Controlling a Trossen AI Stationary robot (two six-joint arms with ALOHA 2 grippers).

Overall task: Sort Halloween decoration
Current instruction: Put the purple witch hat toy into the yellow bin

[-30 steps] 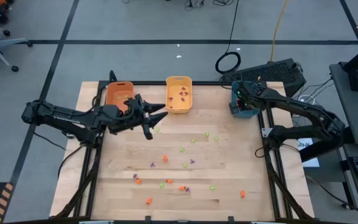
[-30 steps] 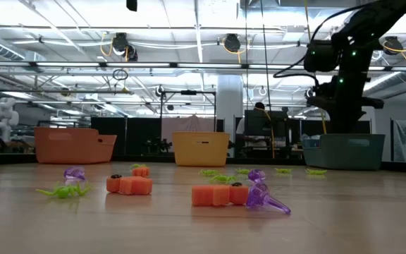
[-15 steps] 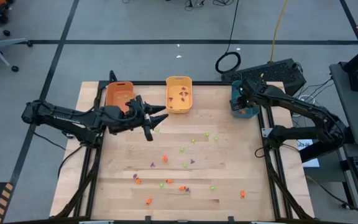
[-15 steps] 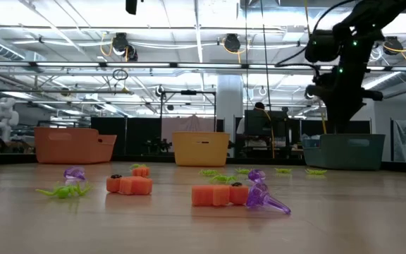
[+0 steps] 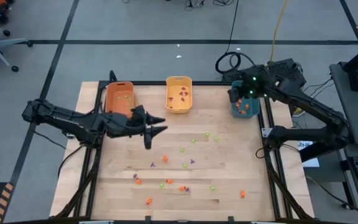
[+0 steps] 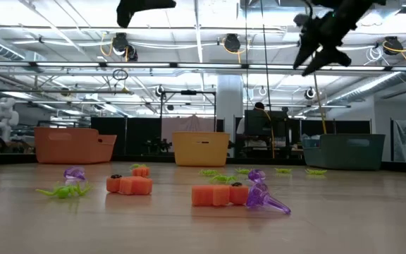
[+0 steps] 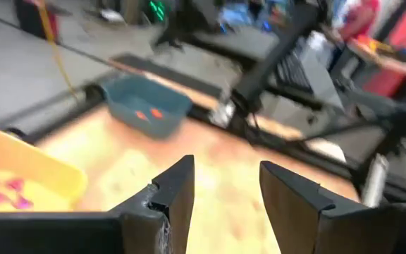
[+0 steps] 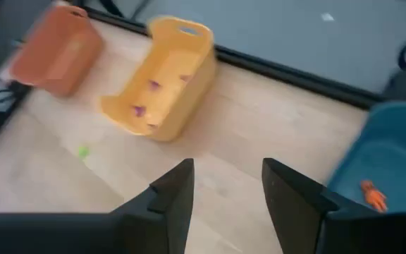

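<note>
Right gripper now hangs above the teal oblong plastic bin at the upper right of the high view. A second ago it sat low over that bin's rim; it has since lifted. Its jaws stand spread with nothing between them in the right wrist view. Orange trinkets lie inside the teal bin, so a drop-off looks just finished; judged next step is another pick.

Left gripper has dipped slightly beside the orange oblong plastic bin, jaws spread and empty, pointing to the frame's right.

Halloween decoration: tiny orange, light green and purple trinkets, mostly scattered over the lower middle of the wooden table. Purple ones sit in the yellow oblong plastic bin, top centre. Many remain unsorted.

Orientation: in the low view the near purple trinket lies on its side, long axis roughly left-right, tapered tip toward the lower right. The others are too small to tell.
</note>
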